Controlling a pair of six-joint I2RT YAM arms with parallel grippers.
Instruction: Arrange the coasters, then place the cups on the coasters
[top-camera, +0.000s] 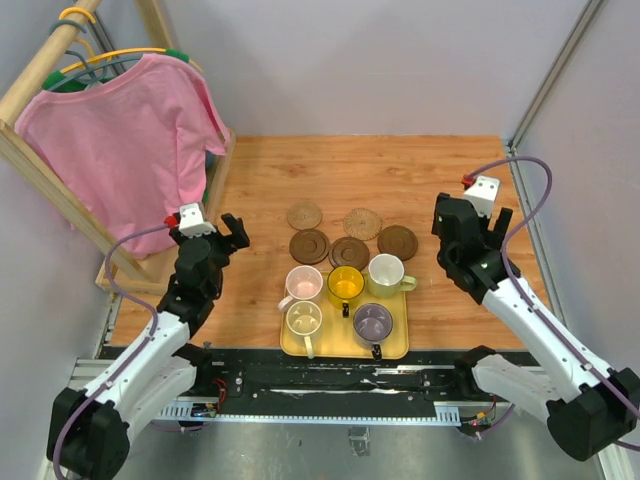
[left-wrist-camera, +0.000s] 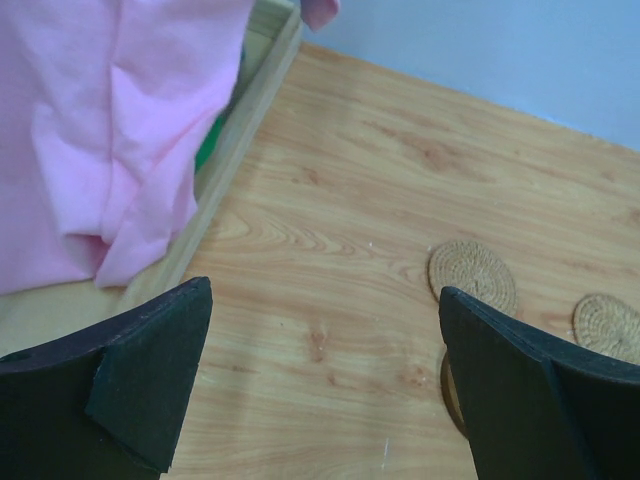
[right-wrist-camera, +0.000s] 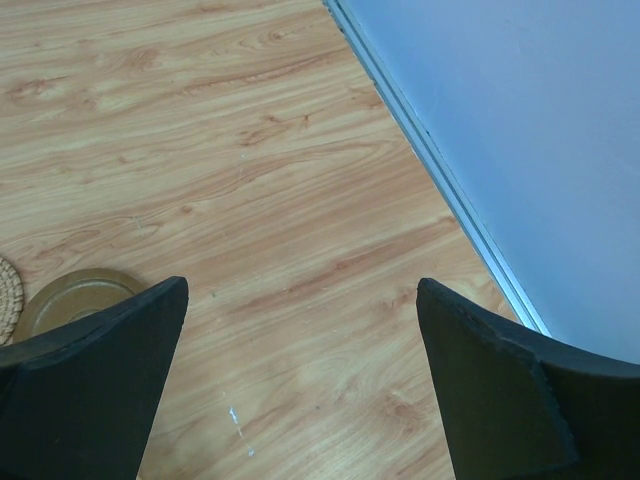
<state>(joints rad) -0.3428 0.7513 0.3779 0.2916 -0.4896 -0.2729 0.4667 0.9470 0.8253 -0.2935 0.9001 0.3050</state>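
Observation:
Two tan coasters (top-camera: 304, 214) (top-camera: 363, 222) lie behind three dark brown coasters (top-camera: 309, 245) (top-camera: 350, 252) (top-camera: 397, 241) at mid-table. Several cups stand on the yellow tray (top-camera: 340, 346): pink (top-camera: 303, 284), yellow (top-camera: 346, 284), pale green, cream (top-camera: 303, 319) and grey-purple (top-camera: 372, 322). My left gripper (top-camera: 235, 235) (left-wrist-camera: 325, 300) hovers open left of the coasters, over bare wood, with a tan coaster (left-wrist-camera: 473, 275) ahead on its right. My right gripper (top-camera: 470, 225) (right-wrist-camera: 300, 300) hangs open right of the coasters, a brown coaster (right-wrist-camera: 75, 297) at its left.
A wooden rack (top-camera: 60, 190) with a pink shirt (top-camera: 120, 130) (left-wrist-camera: 110, 130) stands at the left edge. Grey walls (right-wrist-camera: 520, 150) close the back and right sides. Bare wood lies behind the coasters and on both sides of the tray.

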